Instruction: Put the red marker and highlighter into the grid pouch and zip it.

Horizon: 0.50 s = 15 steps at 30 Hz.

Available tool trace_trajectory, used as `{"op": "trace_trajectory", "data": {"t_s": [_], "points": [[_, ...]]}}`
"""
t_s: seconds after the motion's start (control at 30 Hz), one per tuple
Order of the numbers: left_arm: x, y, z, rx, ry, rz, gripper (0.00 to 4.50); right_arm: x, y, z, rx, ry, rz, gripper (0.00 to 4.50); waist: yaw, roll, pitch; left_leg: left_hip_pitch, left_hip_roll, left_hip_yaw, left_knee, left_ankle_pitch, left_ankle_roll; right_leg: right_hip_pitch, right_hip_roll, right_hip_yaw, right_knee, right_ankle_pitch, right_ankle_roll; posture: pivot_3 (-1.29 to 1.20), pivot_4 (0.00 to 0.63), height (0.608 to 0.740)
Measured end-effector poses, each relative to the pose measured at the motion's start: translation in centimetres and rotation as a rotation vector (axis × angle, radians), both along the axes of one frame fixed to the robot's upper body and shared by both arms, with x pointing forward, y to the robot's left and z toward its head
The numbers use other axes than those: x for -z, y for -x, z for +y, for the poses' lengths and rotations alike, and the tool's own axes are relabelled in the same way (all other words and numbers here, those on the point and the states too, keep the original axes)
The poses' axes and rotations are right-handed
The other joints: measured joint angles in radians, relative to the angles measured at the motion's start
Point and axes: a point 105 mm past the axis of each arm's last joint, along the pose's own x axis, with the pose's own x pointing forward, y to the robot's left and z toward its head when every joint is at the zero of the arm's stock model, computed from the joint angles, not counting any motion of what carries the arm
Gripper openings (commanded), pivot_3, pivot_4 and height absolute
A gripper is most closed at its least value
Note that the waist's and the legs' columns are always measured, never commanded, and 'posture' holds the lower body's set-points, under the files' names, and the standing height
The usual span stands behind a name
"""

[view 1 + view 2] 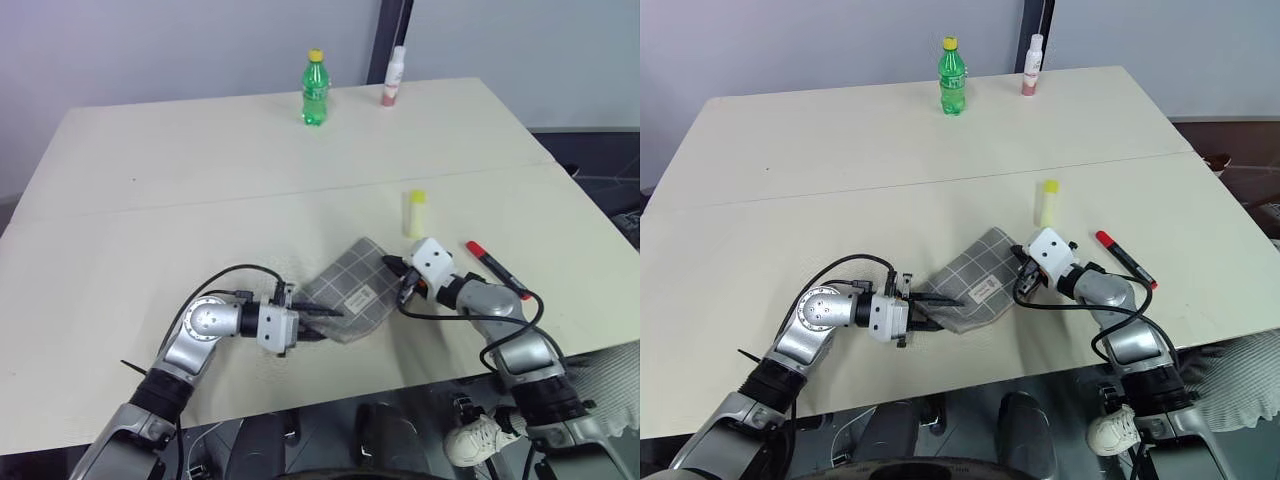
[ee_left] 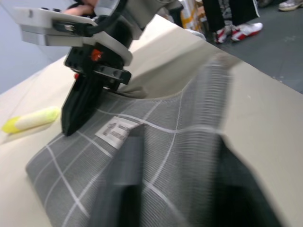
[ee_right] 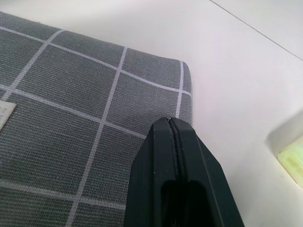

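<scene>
1. Not yet shut, the left gripper (image 1: 922,303) jaws close on the grid pouch (image 1: 975,280) at its near corner, probably to steady it.
2. Right gripper (image 1: 400,272) jaws pressed together, tips resting on the fabric's far edge, holding it.
3. Beyond the right jaws on the table (image 1: 200,170): highlighter (image 1: 415,213); beside them, red marker (image 1: 497,269). Both still outside.
4. Small white label (image 1: 361,298): print unreadable.

- right gripper (image 3: 176,137), black fingers pressed together, tips over the grid pouch (image 3: 71,109) edge
- pouch's white label (image 3: 4,115) near the fingertips
</scene>
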Motion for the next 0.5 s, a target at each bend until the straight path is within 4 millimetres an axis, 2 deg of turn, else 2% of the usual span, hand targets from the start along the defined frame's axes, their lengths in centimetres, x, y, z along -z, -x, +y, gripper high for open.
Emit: {"op": "trace_trajectory", "data": {"t_s": [0.27,0.37,0.4,0.5], "points": [[-1.4,-0.4,0.9,-0.044,0.049,0.002,0.02,-0.2,0.7,-0.6,0.021,-0.058,0.025,0.00,-0.002,0.000,0.000,0.000,0.000,0.000,0.000,0.000,0.001,0.000,0.000,0.000,0.000,0.000,0.000,0.00,0.150,0.740],[-1.4,-0.3,2.2,-0.079,0.041,0.002,0.00,-1.2,1.5,-1.1,0.031,-0.175,0.064,0.91,-0.004,0.000,0.000,-0.001,0.001,0.000,0.000,-0.001,0.001,-0.002,0.001,0.000,0.000,0.000,0.000,0.00,0.150,0.740],[-1.4,-0.4,2.6,-0.091,0.036,0.001,0.00,-1.7,1.7,-1.3,0.036,-0.207,0.066,1.34,-0.004,0.001,0.000,-0.001,0.001,0.000,0.000,-0.001,0.001,-0.002,0.001,0.000,0.000,0.000,0.000,0.00,0.150,0.740],[-1.7,-0.6,3.2,-0.109,0.045,-0.007,0.00,-3.5,2.4,-1.8,0.040,-0.299,0.055,3.01,-0.003,0.001,0.000,-0.001,0.002,0.000,0.000,-0.001,0.001,-0.002,0.002,0.000,0.000,0.000,0.000,0.00,0.150,0.740]]}}
